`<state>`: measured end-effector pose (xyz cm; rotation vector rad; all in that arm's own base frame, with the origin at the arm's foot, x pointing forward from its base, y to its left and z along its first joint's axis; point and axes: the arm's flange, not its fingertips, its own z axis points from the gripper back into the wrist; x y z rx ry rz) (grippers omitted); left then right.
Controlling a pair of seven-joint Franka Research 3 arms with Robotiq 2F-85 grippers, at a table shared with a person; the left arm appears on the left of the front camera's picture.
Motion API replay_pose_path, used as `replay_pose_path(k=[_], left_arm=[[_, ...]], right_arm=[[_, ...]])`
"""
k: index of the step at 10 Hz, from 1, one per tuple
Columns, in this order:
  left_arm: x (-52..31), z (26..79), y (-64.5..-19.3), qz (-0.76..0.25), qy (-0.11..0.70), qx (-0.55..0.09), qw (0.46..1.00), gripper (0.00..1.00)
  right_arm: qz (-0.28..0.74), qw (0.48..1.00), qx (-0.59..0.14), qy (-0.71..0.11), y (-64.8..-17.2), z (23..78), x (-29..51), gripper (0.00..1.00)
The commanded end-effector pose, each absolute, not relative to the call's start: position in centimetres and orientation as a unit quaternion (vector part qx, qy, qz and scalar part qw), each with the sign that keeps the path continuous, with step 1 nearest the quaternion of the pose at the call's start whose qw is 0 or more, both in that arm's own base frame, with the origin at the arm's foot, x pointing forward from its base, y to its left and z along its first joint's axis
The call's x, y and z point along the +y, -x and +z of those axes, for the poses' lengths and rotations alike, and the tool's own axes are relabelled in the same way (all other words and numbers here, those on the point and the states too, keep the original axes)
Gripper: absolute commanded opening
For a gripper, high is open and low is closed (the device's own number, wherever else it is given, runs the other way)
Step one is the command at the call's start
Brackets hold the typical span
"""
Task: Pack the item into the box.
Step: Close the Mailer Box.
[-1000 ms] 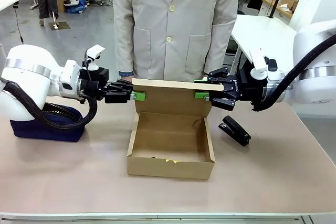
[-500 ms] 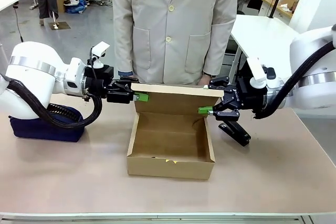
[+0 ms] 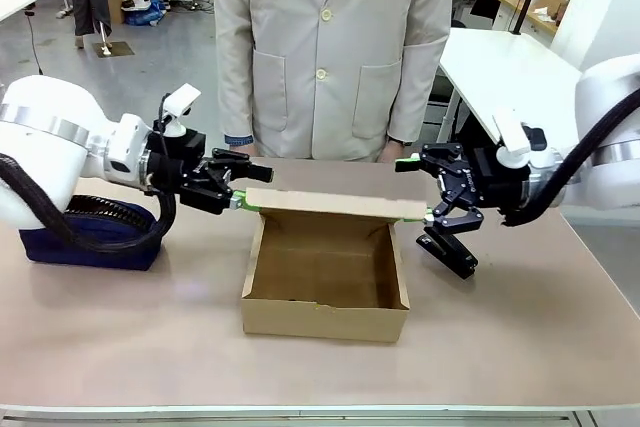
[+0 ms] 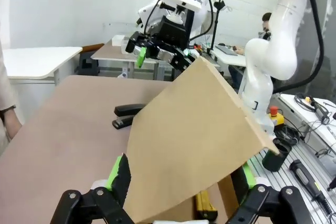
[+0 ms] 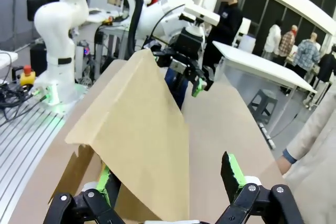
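I get bright, even light from overhead. In the front view the box (image 3: 325,319) throws only a faint, soft shadow on the table (image 3: 520,347) just in front of it, and its inside is dimmer. Both wrist views bow straight lines near their edges, and the box's lid flap (image 4: 194,135) looks slightly soft.

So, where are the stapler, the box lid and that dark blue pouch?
stapler (image 3: 452,255), front view, middle of its black body.
box lid (image 3: 335,205), front view, middle of the flap's near face.
navy pouch (image 3: 90,255), front view, on its front side.
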<state>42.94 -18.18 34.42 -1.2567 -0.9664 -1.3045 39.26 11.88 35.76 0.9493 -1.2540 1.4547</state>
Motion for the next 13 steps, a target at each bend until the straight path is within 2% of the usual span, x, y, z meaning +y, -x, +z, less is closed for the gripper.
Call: replay_pose_path(k=[1, 3, 4, 5, 7, 9, 13], left_arm=[[-15.9, 35.1, -40.6, -0.559, 0.497, -0.416, 0.517, 1.0], [-13.7, 35.8, -39.1, -0.548, 0.478, -0.446, 0.522, 1.0], [-12.7, 36.6, -38.7, -0.529, 0.468, -0.476, 0.524, 1.0], [-12.7, 37.4, -38.5, -0.492, 0.494, -0.512, 0.502, 1.0], [-14.2, 38.4, -39.0, -0.407, 0.528, -0.547, 0.506, 1.0], [-16.7, 38.0, -39.4, -0.405, 0.527, -0.519, 0.538, 1.0], [-19.2, 34.1, -40.2, -0.479, 0.501, -0.385, 0.609, 1.0]], right_arm=[[0.614, 0.473, -0.501, -0.384, -37.1, 32.6, 9.0, 1.0], [0.613, 0.479, -0.499, -0.382, -35.2, 34.0, 5.6, 1.0], [0.577, 0.488, -0.53, -0.385, -35.0, 34.7, 4.6, 1.0], [0.546, 0.497, -0.545, -0.397, -35.3, 35.0, 4.9, 1.0], [0.439, 0.531, -0.56, -0.46, -36.5, 35.1, 7.0, 1.0], [0.445, 0.574, -0.509, -0.461, -36.9, 34.5, 10.3, 1.0], [0.535, 0.614, -0.392, -0.428, -36.5, 32.3, 14.9, 1.0]])
